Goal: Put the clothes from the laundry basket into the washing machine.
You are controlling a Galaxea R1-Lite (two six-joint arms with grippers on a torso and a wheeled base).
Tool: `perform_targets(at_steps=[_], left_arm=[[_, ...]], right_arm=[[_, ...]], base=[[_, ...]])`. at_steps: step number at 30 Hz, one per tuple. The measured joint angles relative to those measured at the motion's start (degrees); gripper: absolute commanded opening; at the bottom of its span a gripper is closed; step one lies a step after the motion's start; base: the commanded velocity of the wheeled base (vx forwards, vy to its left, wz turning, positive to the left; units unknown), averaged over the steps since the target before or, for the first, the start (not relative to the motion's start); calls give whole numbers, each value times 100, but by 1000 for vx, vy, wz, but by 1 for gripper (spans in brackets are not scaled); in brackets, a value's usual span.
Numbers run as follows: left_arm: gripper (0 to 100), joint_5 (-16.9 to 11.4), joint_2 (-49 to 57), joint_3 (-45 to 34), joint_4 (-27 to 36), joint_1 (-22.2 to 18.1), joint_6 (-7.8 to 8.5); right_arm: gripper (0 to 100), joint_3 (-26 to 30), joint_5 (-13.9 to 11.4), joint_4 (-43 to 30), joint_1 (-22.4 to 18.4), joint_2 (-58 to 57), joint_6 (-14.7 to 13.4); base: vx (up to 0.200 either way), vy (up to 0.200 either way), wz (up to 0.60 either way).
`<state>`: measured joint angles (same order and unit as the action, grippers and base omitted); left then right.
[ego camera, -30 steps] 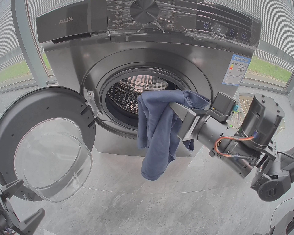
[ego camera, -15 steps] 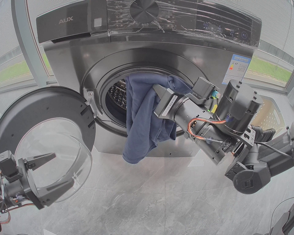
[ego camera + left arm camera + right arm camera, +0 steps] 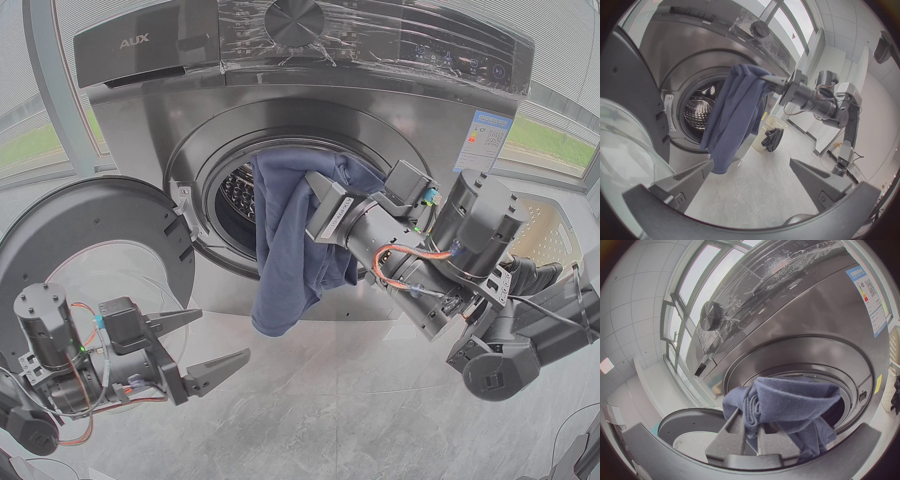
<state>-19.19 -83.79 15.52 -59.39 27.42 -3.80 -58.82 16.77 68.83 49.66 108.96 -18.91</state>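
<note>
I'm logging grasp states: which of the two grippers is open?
The left gripper, low beside the open door, is spread wide with nothing in it. The right gripper is shut on the blue garment at the washing machine.

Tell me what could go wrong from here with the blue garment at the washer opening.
1. The right gripper holds the blue garment by one bunch. Its tail hangs below the washer opening, so releasing now could drop it on the floor.
2. The open left gripper sits near the hanging hem and the open door. It might snag the cloth or bump the door.
</note>
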Motion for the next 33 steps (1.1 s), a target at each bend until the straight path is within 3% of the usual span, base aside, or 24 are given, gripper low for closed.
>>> perform_targets(at_steps=[14,25,33], left_arm=[[100,129,-2472,123,-2231,45,-5],[100,301,-3634,551,-2510,-116,-21],[100,301,-4174,978,-2739,-151,-132]], right_arm=[[0,540,-33,85,129,-369,41],[0,800,-50,96,251,-562,38],[0,808,-52,102,304,-568,35]], base=[[0,0,0],[0,0,0],[0,0,0]])
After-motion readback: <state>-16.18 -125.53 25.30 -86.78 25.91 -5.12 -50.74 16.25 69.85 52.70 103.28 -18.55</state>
